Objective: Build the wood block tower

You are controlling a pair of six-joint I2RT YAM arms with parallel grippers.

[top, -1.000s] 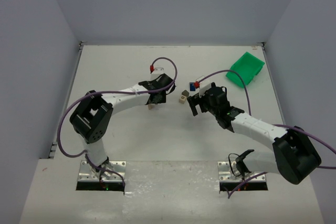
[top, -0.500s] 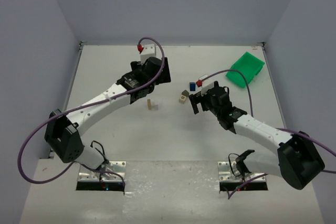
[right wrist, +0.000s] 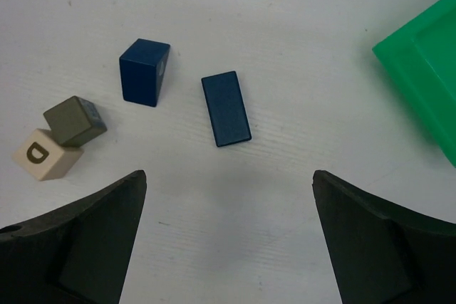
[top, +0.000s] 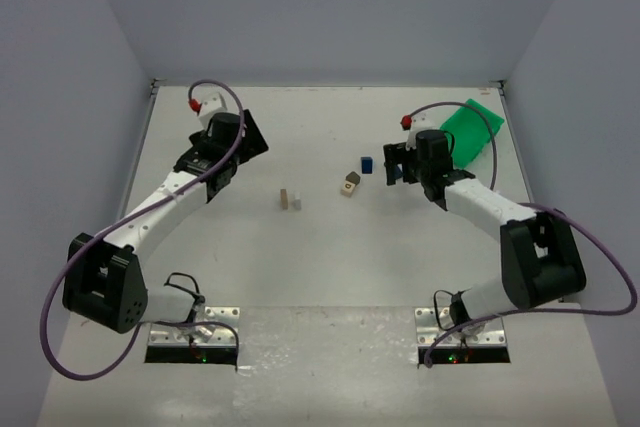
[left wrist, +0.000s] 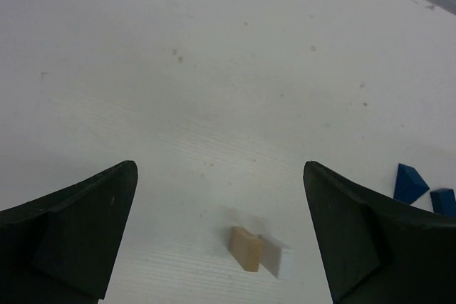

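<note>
A wood block tower is out of view; only separate blocks show. A tan block [top: 285, 199] stands upright beside a white block [top: 296, 203] at mid-table. In the left wrist view the tan block [left wrist: 246, 248] and white block [left wrist: 278, 259] lie ahead of my left gripper [left wrist: 219, 169], which is open and empty. That left gripper [top: 235, 162] hangs at the back left, well clear of them. My right gripper [right wrist: 229, 176] is open and empty, just short of a flat blue block [right wrist: 226, 108]. A blue cube [right wrist: 144, 71] stands to the flat block's left.
A grey block [right wrist: 75, 120] leans on a lettered tan block [right wrist: 43, 154], the same pair [top: 349, 184] left of my right gripper [top: 393, 167]. The blue cube [top: 367, 164] stands close by. A green bin [top: 468, 129] lies at the back right, behind the right wrist.
My left gripper opened, left the tan block standing and drew away to the back left. My right gripper swung back and right, toward the blue blocks and bin.
</note>
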